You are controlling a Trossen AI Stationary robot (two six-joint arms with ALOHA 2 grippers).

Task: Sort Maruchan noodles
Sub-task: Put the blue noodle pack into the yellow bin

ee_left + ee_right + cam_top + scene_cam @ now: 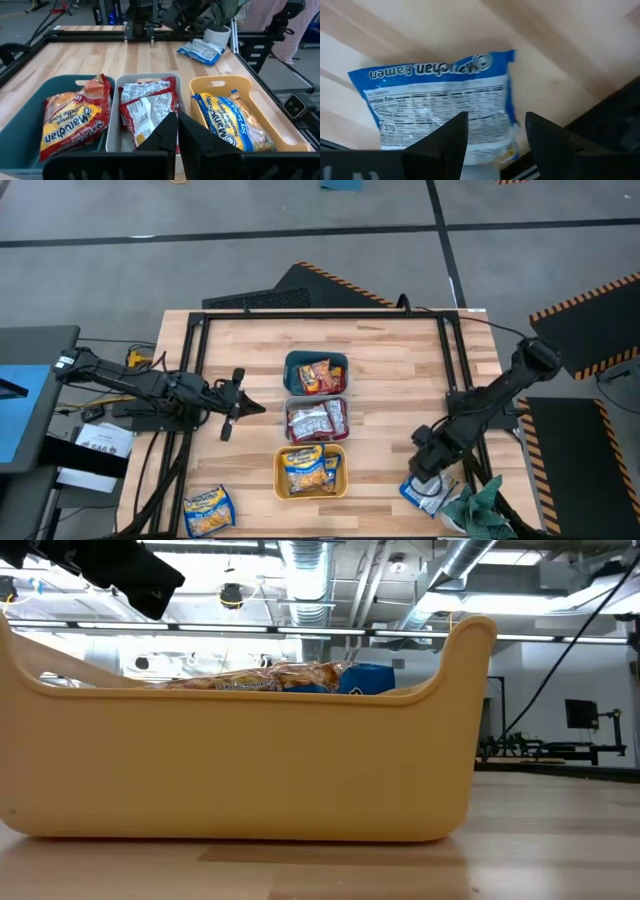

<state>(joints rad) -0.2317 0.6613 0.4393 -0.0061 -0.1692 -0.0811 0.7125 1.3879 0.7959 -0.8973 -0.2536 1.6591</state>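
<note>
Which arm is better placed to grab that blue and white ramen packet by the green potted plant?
The right. Its gripper hangs open directly over the blue and white ramen packet at the table's right front corner, beside the green potted plant. The left gripper sits shut across the bins, far from it.

Even, bright overhead lighting; ceiling strip lights (250, 628) show in the low view. Shadows on the counter (390, 360) are soft. The close orange bin (240, 765) appears slightly blurred, its wall curved by lens distortion.
</note>
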